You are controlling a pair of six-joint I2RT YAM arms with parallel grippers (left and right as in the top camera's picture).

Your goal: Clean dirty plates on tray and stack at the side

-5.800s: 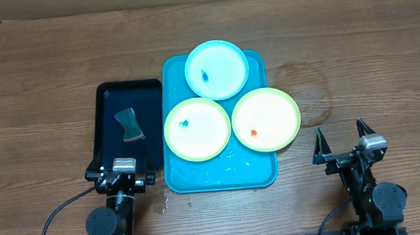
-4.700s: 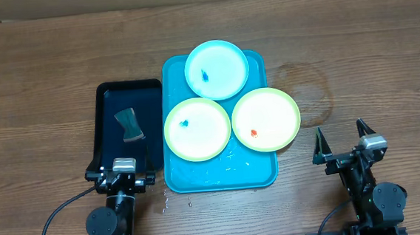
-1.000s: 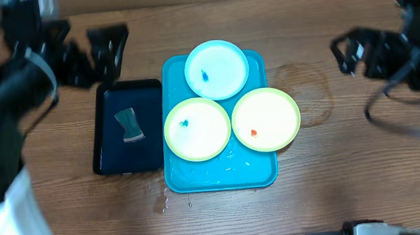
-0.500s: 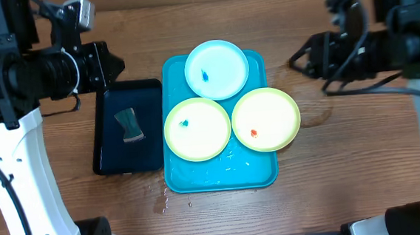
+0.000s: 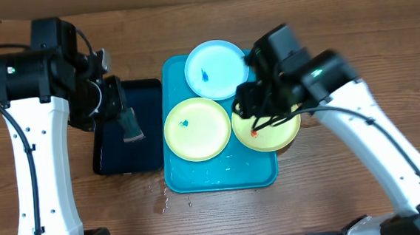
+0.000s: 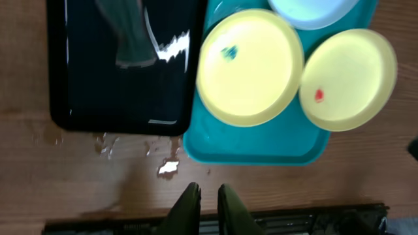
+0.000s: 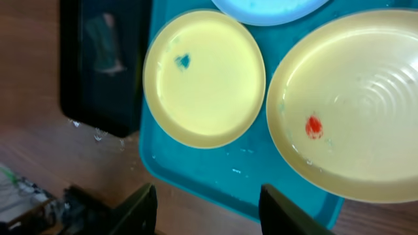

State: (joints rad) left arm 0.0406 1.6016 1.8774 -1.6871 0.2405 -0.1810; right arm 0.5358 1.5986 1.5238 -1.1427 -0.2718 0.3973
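Three plates lie on the turquoise tray (image 5: 221, 174): a light-blue one with a blue smear (image 5: 216, 69) at the back, a lime-green one with a blue smear (image 5: 197, 129) at the front left, and a lime-green one with an orange smear (image 5: 276, 131) overhanging the right rim. My right gripper (image 5: 257, 105) hangs above the gap between the plates, open (image 7: 209, 203), holding nothing. My left gripper (image 5: 112, 102) hovers over the black tray's back, its jaws almost together (image 6: 209, 196) with nothing between them.
The narrow black tray (image 5: 124, 157) stands left of the turquoise one, with a grey sponge-like block (image 5: 129, 124) in it. Water drops (image 5: 164, 202) wet the wood at the trays' front. Bare wooden table (image 5: 354, 63) lies to the right.
Both arms have come in from the table's outer edges: the left now over the black tray, the right over the plates. The left jaws have closed up. Plates have not moved.
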